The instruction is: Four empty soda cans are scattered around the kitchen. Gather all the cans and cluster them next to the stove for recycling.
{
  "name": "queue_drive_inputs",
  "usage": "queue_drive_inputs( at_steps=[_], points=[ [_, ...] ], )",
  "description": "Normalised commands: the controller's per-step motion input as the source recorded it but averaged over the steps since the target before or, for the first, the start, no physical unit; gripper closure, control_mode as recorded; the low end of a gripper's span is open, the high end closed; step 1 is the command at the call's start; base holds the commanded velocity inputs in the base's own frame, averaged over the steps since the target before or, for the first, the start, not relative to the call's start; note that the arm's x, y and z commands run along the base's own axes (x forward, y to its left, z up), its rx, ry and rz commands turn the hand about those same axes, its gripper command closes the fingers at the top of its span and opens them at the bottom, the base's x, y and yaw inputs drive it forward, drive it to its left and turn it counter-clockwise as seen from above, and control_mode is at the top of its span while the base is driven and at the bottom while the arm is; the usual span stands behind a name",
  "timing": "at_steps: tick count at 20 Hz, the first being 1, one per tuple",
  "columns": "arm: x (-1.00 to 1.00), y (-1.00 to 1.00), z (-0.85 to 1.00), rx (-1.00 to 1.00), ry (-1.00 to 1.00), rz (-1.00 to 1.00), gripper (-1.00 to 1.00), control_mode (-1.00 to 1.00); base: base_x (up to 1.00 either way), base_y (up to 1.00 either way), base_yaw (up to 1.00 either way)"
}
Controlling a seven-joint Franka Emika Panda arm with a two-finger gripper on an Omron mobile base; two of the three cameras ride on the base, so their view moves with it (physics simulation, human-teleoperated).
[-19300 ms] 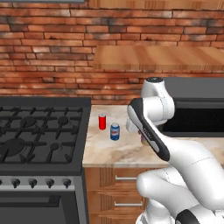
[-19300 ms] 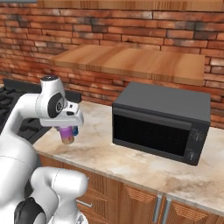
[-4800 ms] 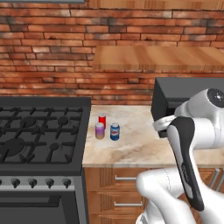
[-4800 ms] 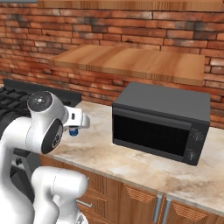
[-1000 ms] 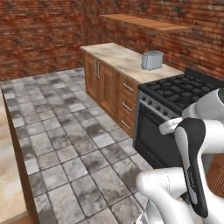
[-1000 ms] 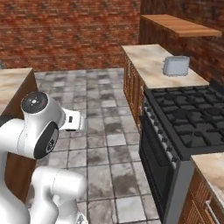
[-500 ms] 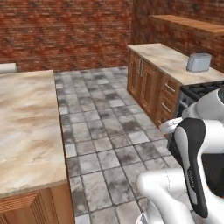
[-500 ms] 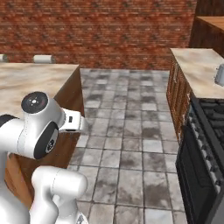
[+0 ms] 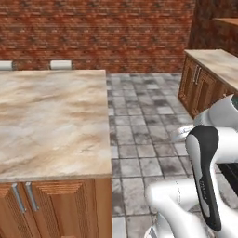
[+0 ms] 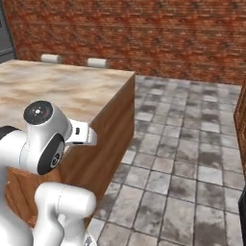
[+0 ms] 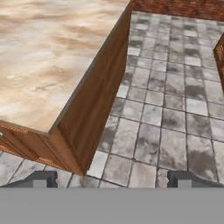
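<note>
The soda cans and the stove are out of view. In the hand view my gripper [image 11: 113, 178] is open, its two dark fingertips [image 11: 43, 177] set wide apart at the bottom with nothing between them. It hangs over the grey tiled floor [image 11: 175, 109], beside the corner of a marble-topped island [image 11: 48, 57]. No can stands on the island top [image 9: 51, 116] as far as I see it.
The island with wooden sides [image 10: 110, 125] fills the left. Two pale low shapes [image 9: 60, 64] stand at its far edge. A wooden cabinet run with a marble top [image 9: 214, 65] is at the right. A brick wall [image 10: 144, 33] closes the back, with tiled floor [image 9: 139, 121] between.
The whole picture has swung: the base has turned from the stove and toaster counter toward the island. The gripper stays open and empty.
</note>
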Motion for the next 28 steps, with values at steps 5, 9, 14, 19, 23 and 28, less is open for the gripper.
queue_drive_inputs(
  at_steps=[5,9,14,19,23,28],
  points=[
    [0.00,0.00,0.00,0.00,0.00,0.00,-1.00,1.00,0.05,0.56,0.36],
    [0.00,0.00,0.00,0.00,0.00,0.00,-1.00,1.00,0.08,0.58,0.35],
    [0.00,0.00,0.00,0.00,0.00,0.00,-1.00,1.00,0.09,0.58,0.34],
    [0.00,0.00,0.00,0.00,0.00,0.00,-1.00,1.00,0.05,0.57,0.34],
    [0.00,0.00,0.00,0.00,0.00,0.00,-1.00,1.00,0.00,0.55,0.37],
    [0.00,0.00,0.00,0.00,0.00,0.00,-1.00,1.00,0.00,0.58,0.36]
  ],
)
